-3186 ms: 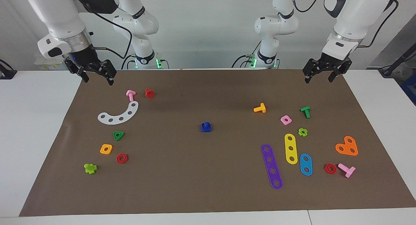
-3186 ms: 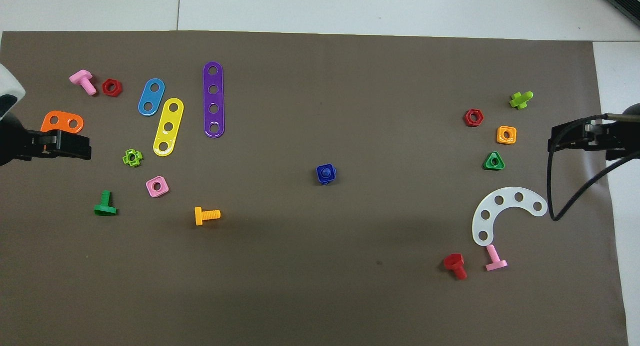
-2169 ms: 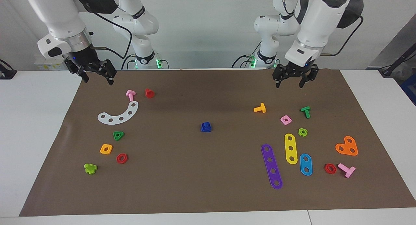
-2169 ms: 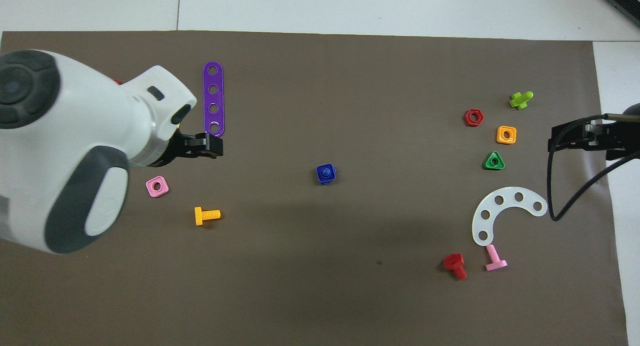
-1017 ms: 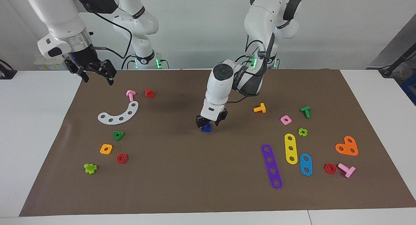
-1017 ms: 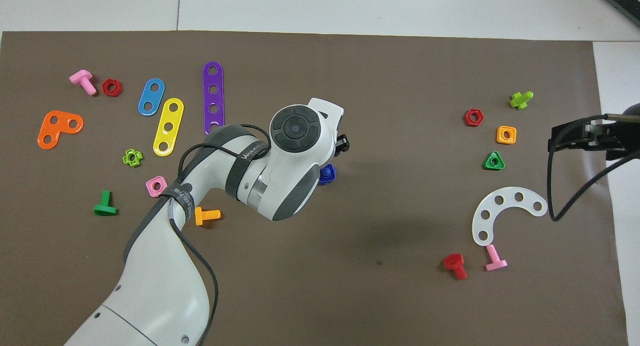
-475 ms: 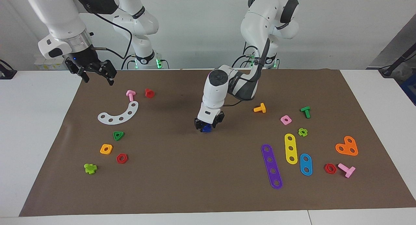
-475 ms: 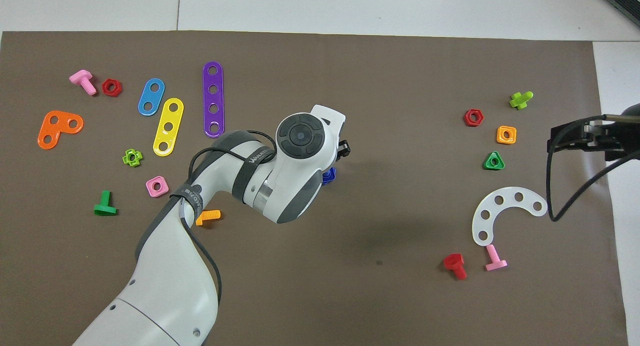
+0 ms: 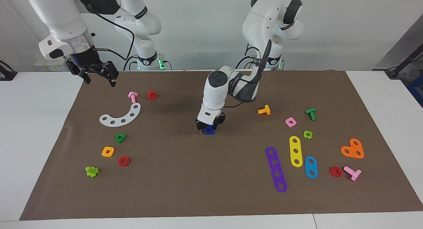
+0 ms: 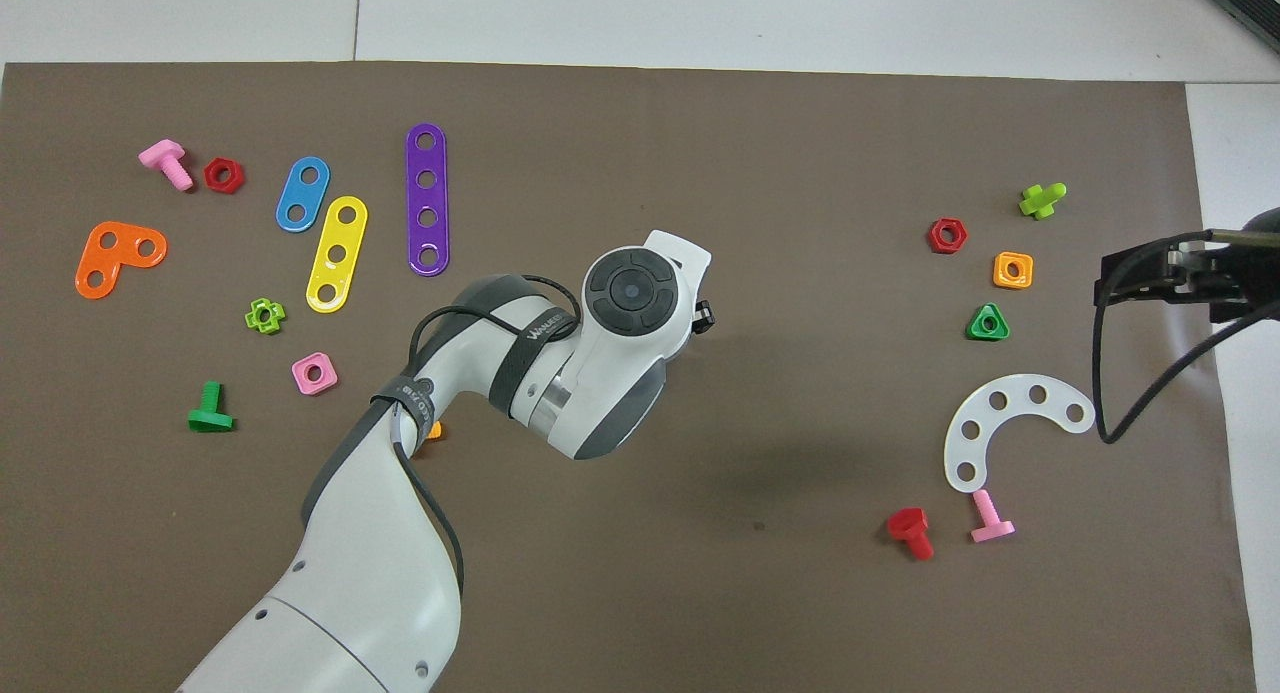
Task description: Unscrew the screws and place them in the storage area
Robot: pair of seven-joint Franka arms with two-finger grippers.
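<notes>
White table [image 9: 36, 130], large brown mat [image 9: 205, 176] covering most of it, pale wall at the robots' end.

Left gripper [image 9: 209, 126] is down at mid-mat, arm reaching in from its base, wrist tilted. The blue screw [image 9: 209, 131] sits directly under it, between the fingertips, resting on the mat. Fingers flank the top of the screw closely; cannot tell whether they are actually clamped on it or just around it. In the overhead view the wrist housing hides the screw completely; only a bit of the left gripper's black finger shows past the housing edge.

Outward from that gripper, toward the left arm's end: orange bolt [image 9: 264, 110], pink square nut [image 9: 290, 122], green bolt [image 9: 310, 113], then the purple strip [image 9: 276, 169], yellow strip [image 9: 295, 151] and blue strip [image 9: 311, 167]. Mat right around the gripper is bare.

Toward the right arm's end: red bolt [image 9: 151, 95], pink bolt [image 9: 133, 96], white curved strip [image 9: 121, 117], all well apart from the screw.

Right gripper [image 9: 99, 77] waits in the air over the mat corner by its own base, fingers spread apart, holding nothing.
</notes>
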